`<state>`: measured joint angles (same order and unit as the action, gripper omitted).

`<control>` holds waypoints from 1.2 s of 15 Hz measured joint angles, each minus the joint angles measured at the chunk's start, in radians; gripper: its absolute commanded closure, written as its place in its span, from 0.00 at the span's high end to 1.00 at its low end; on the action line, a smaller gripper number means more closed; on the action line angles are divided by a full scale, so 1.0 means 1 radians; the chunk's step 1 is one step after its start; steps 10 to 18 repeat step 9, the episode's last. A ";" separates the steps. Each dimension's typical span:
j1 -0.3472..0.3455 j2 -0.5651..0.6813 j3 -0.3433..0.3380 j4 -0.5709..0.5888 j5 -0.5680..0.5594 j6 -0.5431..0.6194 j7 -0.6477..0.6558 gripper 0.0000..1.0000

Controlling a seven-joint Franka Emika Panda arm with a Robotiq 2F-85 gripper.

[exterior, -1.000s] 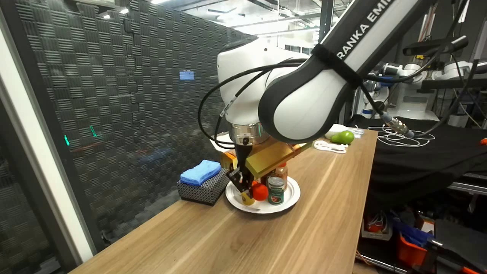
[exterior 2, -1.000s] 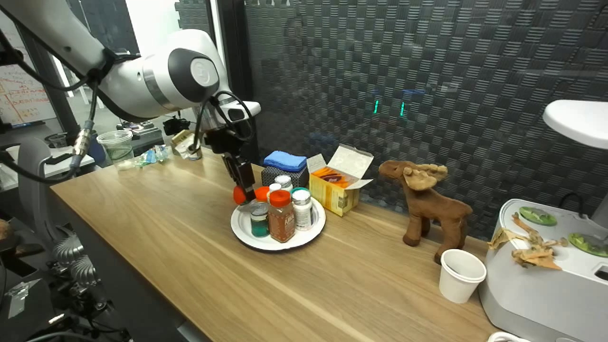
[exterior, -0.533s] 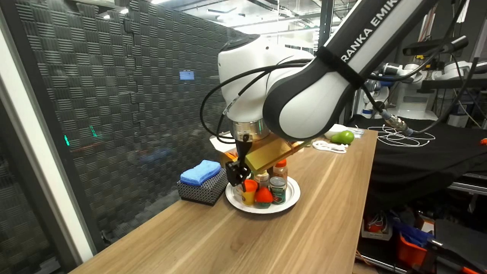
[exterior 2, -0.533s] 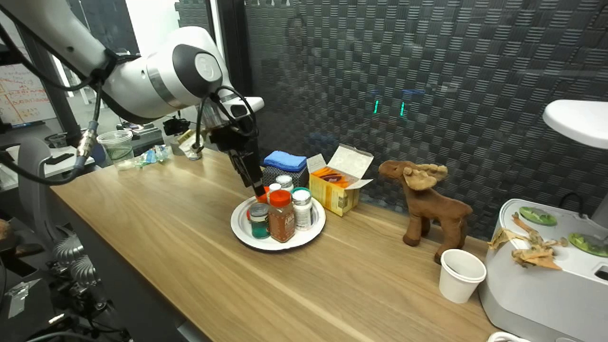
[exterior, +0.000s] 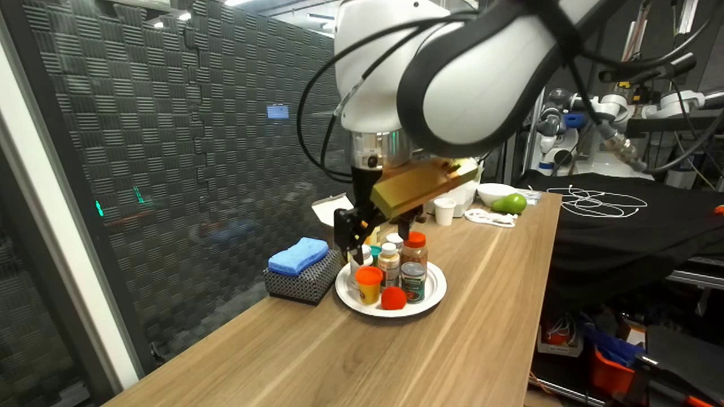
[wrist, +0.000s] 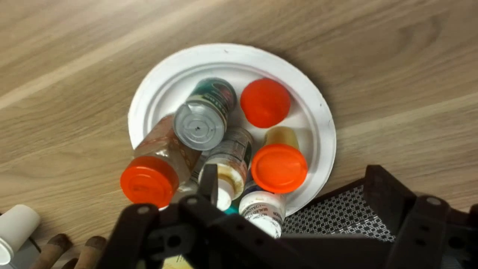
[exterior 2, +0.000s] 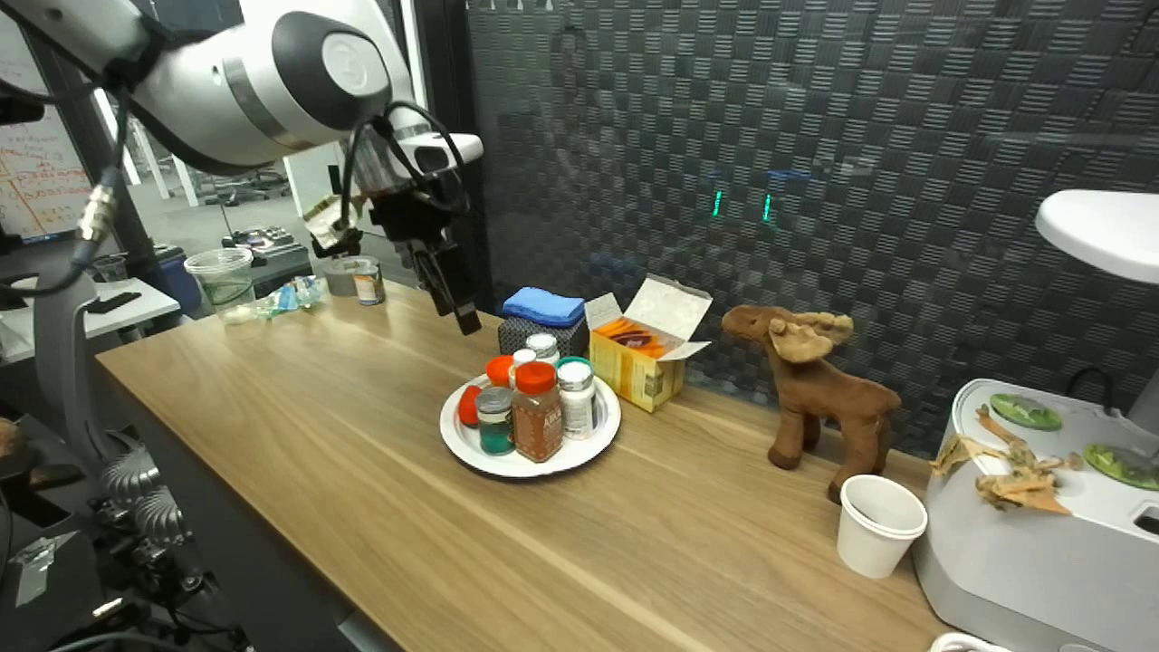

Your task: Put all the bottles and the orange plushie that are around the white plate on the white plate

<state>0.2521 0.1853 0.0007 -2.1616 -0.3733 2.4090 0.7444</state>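
The orange plushie, a small round red-orange ball, sits on the white plate. Sharing the plate are a red-capped bottle, a green jar with a grey lid, a white-capped bottle, another white bottle, and a yellow tub with an orange lid. In an exterior view a further white bottle stands near the plate's edge. My gripper hangs above the plate, fingers wide apart and holding nothing. Its left finger partly covers the bottles in the wrist view.
Beside the plate are an open yellow box and a patterned dark box topped by a blue cloth. A brown plush moose, white cups and a pale appliance stand farther along, with a green pear.
A second ago the gripper held the orange plushie low at the plate. Its fingers have since spread, the plushie rests on the plate, and the arm has risen away from it.
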 measured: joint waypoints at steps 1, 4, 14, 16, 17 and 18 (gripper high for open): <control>-0.013 -0.045 0.017 -0.011 0.057 -0.056 -0.073 1.00; -0.042 -0.195 0.052 -0.029 0.216 -0.281 -0.302 1.00; -0.057 -0.349 0.059 -0.063 0.304 -0.427 -0.469 1.00; -0.057 -0.349 0.059 -0.063 0.304 -0.427 -0.469 1.00; -0.057 -0.349 0.059 -0.063 0.304 -0.427 -0.469 1.00; -0.057 -0.349 0.059 -0.063 0.304 -0.427 -0.469 1.00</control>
